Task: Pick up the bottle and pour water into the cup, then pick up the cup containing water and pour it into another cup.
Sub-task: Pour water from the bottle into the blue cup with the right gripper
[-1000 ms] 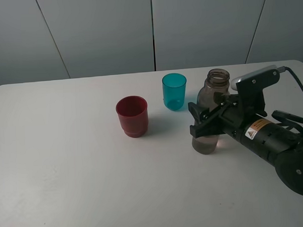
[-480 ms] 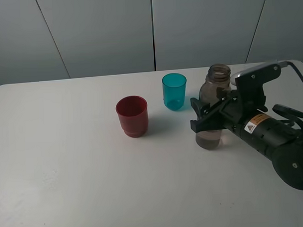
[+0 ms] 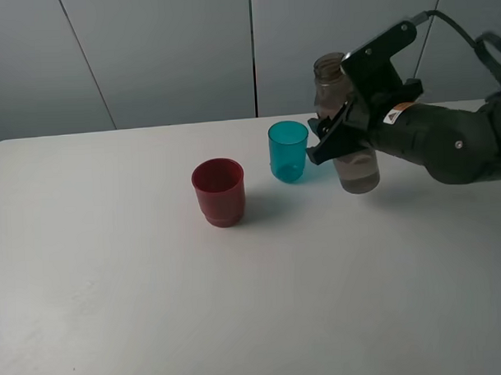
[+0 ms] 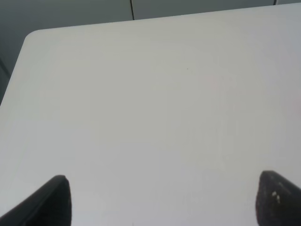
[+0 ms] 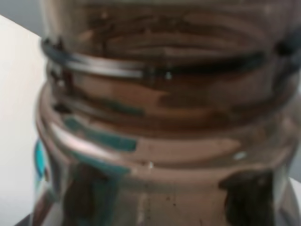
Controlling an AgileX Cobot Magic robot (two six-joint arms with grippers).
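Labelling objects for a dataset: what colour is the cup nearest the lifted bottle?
Translucent teal-blue cup; clearest in the exterior high view.

The right claw has lifted the bottle off the table.

The bottle is up off the table, right of the cup. The other cup stands left.

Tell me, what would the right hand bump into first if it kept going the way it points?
Probably the teal cup: the right hand, holding the bottle, points toward it.
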